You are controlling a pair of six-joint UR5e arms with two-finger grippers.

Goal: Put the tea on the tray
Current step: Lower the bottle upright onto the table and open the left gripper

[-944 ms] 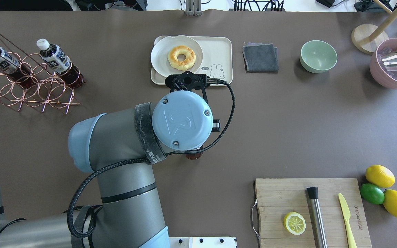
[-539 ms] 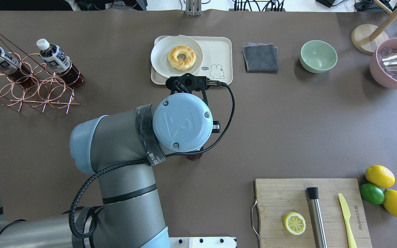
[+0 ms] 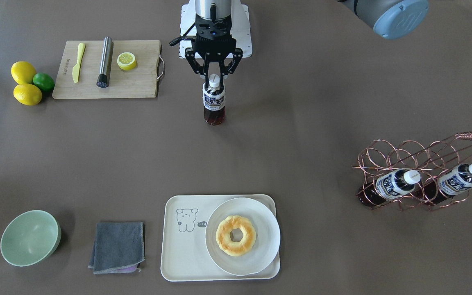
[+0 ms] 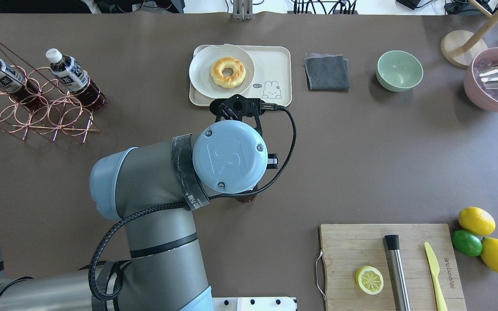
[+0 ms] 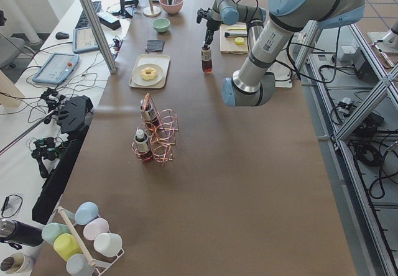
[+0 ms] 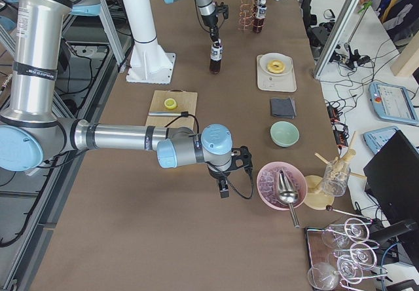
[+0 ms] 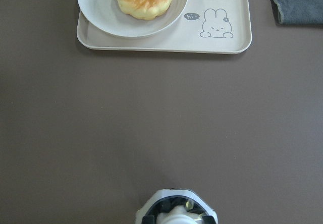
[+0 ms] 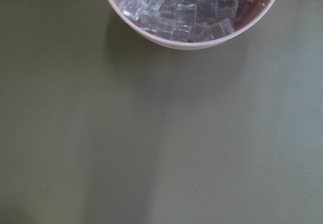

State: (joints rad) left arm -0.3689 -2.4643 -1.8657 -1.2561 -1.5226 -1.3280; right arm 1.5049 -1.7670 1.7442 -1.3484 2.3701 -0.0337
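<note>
My left gripper (image 3: 214, 80) is shut on the white cap and neck of a tea bottle (image 3: 214, 103), which hangs upright near the robot's side of the table. I cannot tell if its base touches the table. In the overhead view only its dark base (image 4: 246, 198) shows under the wrist. The left wrist view shows its cap (image 7: 177, 217) at the bottom edge. The cream tray (image 3: 182, 246) with the rabbit drawing lies across the table, also in the overhead view (image 4: 275, 65) and the left wrist view (image 7: 222, 40). My right gripper (image 6: 226, 185) shows only in the exterior right view; it is open.
A white plate (image 3: 260, 217) with a doughnut (image 3: 236, 235) fills one half of the tray. Two more tea bottles lie in a copper wire rack (image 4: 37, 112). A grey cloth (image 4: 327, 71), a green bowl (image 4: 399, 70), a pink ice bowl (image 8: 192, 17) and a cutting board (image 4: 361, 246) are around.
My left wrist, with the bottle in the gripper, has shifted slightly down and right in the overhead view. Nothing else has moved.
</note>
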